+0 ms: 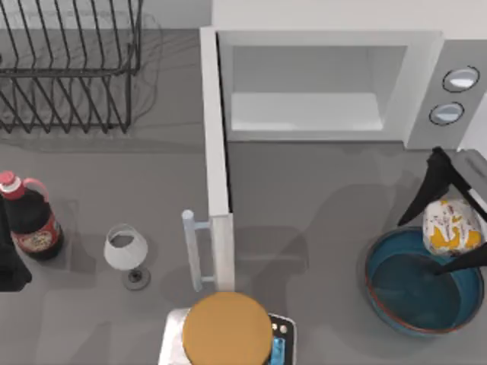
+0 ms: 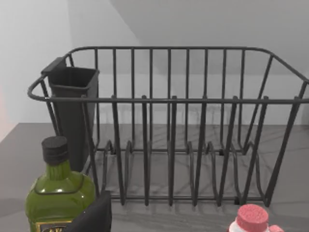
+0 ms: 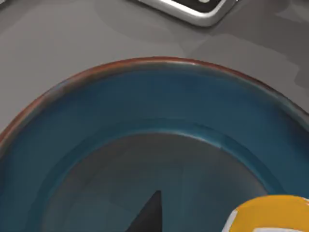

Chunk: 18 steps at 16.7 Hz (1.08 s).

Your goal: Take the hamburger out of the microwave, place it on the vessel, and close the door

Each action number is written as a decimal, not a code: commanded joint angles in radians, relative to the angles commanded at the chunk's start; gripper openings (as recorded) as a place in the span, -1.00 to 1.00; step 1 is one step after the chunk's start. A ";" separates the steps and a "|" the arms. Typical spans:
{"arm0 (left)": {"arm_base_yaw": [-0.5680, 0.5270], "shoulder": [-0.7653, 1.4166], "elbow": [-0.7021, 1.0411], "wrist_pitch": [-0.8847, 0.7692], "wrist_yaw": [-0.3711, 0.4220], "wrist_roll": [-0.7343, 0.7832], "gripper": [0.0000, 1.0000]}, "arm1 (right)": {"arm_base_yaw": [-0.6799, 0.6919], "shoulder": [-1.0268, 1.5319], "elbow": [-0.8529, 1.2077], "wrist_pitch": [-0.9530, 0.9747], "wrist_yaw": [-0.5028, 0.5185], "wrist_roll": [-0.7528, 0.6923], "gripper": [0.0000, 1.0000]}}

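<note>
The white microwave [image 1: 327,42] stands at the back with its door [image 1: 216,152] swung wide open toward the front, bar handle [image 1: 190,251] on its left; the pale cavity looks bare. My right gripper [image 1: 434,242] is shut on the hamburger [image 1: 453,226], a white wrapper with orange blotches, and holds it above the far right part of the blue-teal vessel [image 1: 370,293]. In the right wrist view the vessel [image 3: 145,96] lies close below, with a dark fingertip [image 3: 147,215] and the hamburger [image 3: 270,215] over it. My left arm [image 1: 11,266] is parked at the left edge.
A wire dish rack [image 1: 68,68] fills the back left. A dark red-capped bottle [image 1: 30,224] and a small wine glass [image 1: 125,251] stand left of the door. An orange disc [image 1: 227,328] rests on a scale at the front. A green bottle [image 2: 60,193] stands before the rack [image 2: 169,130].
</note>
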 joint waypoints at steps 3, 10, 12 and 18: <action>0.000 0.000 0.000 0.000 0.000 0.000 1.00 | -0.022 0.032 -0.030 -0.097 -0.038 -0.104 -1.00; 0.000 0.000 0.000 0.000 0.000 0.000 1.00 | -0.017 0.031 -0.033 -0.103 -0.044 -0.112 -1.00; 0.000 0.000 0.000 0.000 0.000 0.000 1.00 | 0.003 0.030 -0.059 -0.064 -0.060 -0.088 -1.00; 0.000 0.000 0.000 0.000 0.000 0.000 1.00 | 0.079 0.027 -0.159 0.105 -0.122 0.003 -1.00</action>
